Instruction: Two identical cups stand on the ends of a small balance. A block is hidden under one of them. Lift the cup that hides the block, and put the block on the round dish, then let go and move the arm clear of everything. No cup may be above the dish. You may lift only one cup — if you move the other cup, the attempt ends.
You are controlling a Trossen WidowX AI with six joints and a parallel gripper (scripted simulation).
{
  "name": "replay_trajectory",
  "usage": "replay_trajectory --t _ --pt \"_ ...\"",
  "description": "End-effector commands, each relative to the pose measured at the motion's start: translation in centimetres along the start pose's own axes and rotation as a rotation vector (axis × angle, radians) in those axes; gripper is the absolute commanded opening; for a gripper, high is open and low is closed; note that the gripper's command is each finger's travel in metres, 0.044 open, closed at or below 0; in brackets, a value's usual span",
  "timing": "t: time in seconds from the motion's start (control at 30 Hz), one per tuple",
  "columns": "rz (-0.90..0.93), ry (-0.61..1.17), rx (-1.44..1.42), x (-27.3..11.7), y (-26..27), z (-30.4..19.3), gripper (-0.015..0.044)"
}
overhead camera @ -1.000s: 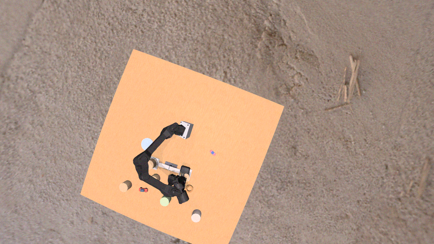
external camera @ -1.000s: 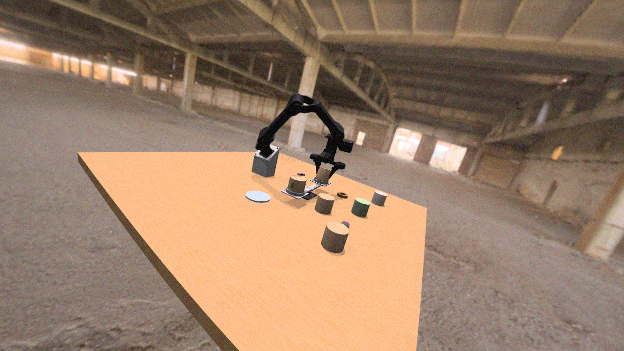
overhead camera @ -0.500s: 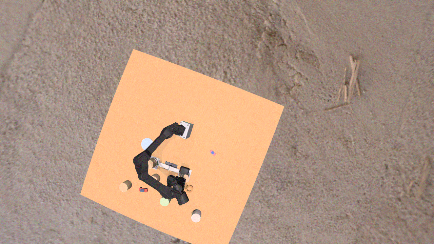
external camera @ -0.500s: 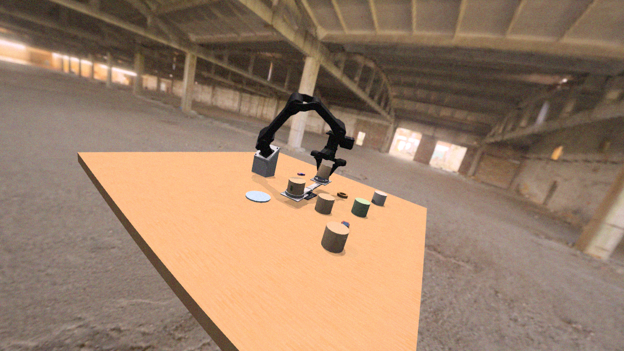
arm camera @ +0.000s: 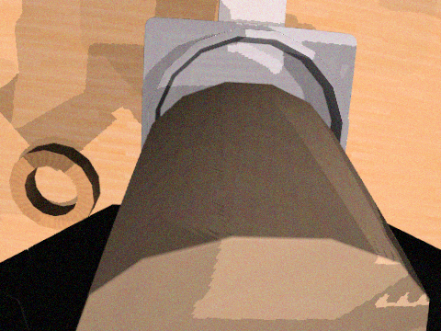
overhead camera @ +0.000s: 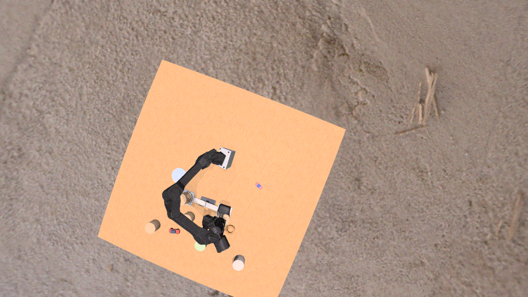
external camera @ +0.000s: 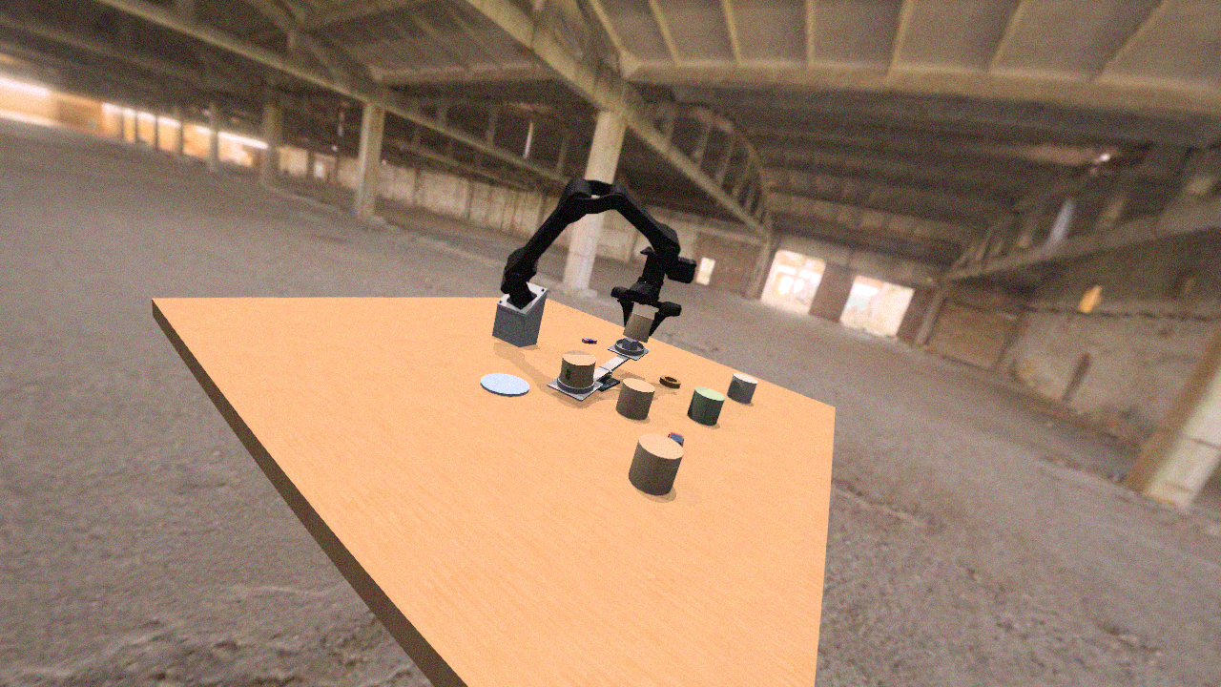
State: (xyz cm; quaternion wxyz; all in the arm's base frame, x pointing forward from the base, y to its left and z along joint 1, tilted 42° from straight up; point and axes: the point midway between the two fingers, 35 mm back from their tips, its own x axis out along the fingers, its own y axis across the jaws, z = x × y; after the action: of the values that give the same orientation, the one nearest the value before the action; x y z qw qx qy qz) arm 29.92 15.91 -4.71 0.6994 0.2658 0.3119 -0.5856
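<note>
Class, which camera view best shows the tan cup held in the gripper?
The wrist view: the tan cup fills the frame above the grey balance pan. The exterior view shows it small in the black gripper, lifted off the pan. From the top, the arm hides it.

The surface (external camera: 409, 478) is a flat orange wooden board, and its top fills the middle of the exterior view. Near its far edge stands a gray box (external camera: 519, 321) (the black arm comes out of it). In front of the box lies a flat, pale blue round dish (external camera: 505, 384). Just right of the dish sits the small balance (external camera: 597, 376). Further right are a brown ring (external camera: 670, 381), a green-topped can (external camera: 706, 405) and a gray can (external camera: 741, 387). Two tan cans (external camera: 634, 398) stand nearer the front, the bigger one (external camera: 655, 463) lowest in the frame. A tiny pink and blue thing (overhead camera: 258, 185) lies alone, right of center in the top view.
</note>
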Motion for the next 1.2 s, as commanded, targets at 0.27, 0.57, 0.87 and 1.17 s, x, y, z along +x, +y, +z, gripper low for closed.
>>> replay_trajectory --t 0.27,0.57,0.87,1.17 --pt "0.003 0.009 0.010 -1.8 0.0 0.1 0.0000" --pt "0.003 0.009 0.010 -3.0 -0.1 0.1 0.0000" --pt "0.003 0.008 0.010 -4.1 -0.3 0.2 0.0000" --pt "0.002 0.007 0.011 -5.3 -0.5 0.3 0.0000"
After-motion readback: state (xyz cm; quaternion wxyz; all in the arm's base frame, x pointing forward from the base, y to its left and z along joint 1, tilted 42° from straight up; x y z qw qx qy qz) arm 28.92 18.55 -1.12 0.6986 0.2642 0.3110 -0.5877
